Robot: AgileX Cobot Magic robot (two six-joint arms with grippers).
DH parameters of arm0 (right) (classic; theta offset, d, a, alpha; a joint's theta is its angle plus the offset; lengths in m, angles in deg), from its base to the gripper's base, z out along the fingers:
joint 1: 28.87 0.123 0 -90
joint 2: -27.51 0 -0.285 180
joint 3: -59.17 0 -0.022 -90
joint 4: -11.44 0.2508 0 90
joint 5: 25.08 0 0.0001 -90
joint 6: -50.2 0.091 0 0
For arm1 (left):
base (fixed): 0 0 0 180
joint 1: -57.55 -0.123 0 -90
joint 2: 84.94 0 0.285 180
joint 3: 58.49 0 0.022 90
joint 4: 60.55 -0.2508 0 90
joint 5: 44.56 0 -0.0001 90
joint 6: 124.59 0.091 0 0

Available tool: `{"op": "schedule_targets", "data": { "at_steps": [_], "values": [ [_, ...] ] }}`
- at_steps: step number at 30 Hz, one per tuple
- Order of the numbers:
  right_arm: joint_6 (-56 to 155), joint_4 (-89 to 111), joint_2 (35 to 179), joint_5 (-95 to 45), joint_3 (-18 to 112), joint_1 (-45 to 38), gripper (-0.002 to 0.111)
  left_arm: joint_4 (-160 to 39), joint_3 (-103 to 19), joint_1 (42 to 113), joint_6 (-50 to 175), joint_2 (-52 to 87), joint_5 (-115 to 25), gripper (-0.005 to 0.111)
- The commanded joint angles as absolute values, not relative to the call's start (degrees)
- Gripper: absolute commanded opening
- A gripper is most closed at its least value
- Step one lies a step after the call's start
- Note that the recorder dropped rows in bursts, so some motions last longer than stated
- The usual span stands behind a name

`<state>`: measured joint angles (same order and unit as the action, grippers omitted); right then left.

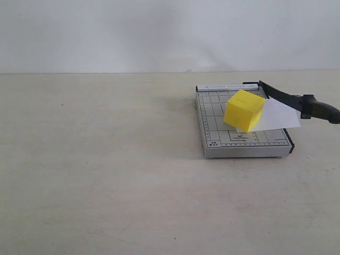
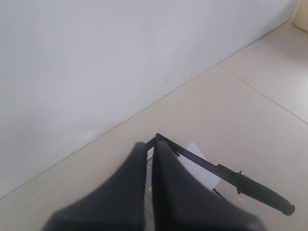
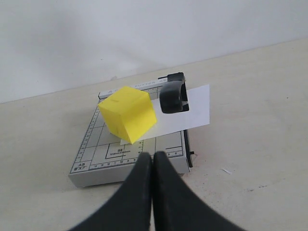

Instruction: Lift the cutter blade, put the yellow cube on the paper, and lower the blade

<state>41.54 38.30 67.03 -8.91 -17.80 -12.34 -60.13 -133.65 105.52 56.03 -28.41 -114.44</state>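
Right wrist view shows the right gripper (image 3: 152,159) pinched closed on nothing, and the left gripper (image 2: 149,149) is the same. Right of centre in the exterior view, the yellow cube (image 1: 244,110) sits on the paper (image 1: 279,116) over the cutter base (image 1: 212,133), with the cutter blade (image 1: 284,95) lifted.

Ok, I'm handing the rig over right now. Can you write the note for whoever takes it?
Left gripper: shut, empty, clear of the cutter.
Right gripper: shut, empty, facing the cutter base but apart from it.
Things: the yellow cube sits on the paper on the base. The paper overhangs the blade side. The cutter blade is raised, with its handle in the air.
Done: blade raised, cube placed.
Left: lower the blade. The cube looks close to its path, so check clearance first.
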Motion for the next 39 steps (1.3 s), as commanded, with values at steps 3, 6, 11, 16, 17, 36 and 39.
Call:
{"op": "schedule_targets", "data": {
  "at_steps": [3, 6, 11, 16, 17, 36, 39],
  "values": [
    [41.3, 38.1, 66.9, -8.2, -18.0, -12.3, 0.001, -61.1, -133.9, 105.5, 55.4, -26.5, -114.5, 0.004],
    [41.3, 38.1, 66.9, -8.2, -18.0, -12.3, 0.001, -61.1, -133.4, 105.5, 55.4, -26.5, -114.5, 0.004],
    [41.3, 38.1, 66.9, -8.2, -18.0, -12.3, 0.001, -60.5, -131.2, 105.5, 55.4, -26.5, -114.5, 0.004],
    [41.3, 38.1, 66.9, -8.2, -18.0, -12.3, 0.001, -60.5, -129.2, 105.5, 55.4, -26.5, -114.5, 0.004],
    [41.3, 38.1, 66.9, -8.2, -18.0, -12.3, 0.001, -60.5, -129.2, 105.5, 55.4, -26.5, -114.5, 0.004],
    [41.3, 38.1, 66.9, -8.2, -18.0, -12.3, 0.001, -63.1, -129.2, 105.6, 56.6, -25.7, -114.5, 0.004],
    [41.3, 38.1, 66.9, -8.2, -18.0, -12.3, 0.001, -62.2, -129.2, 105.6, 55.0, -25.7, -114.5, 0.004]
  ]
}}
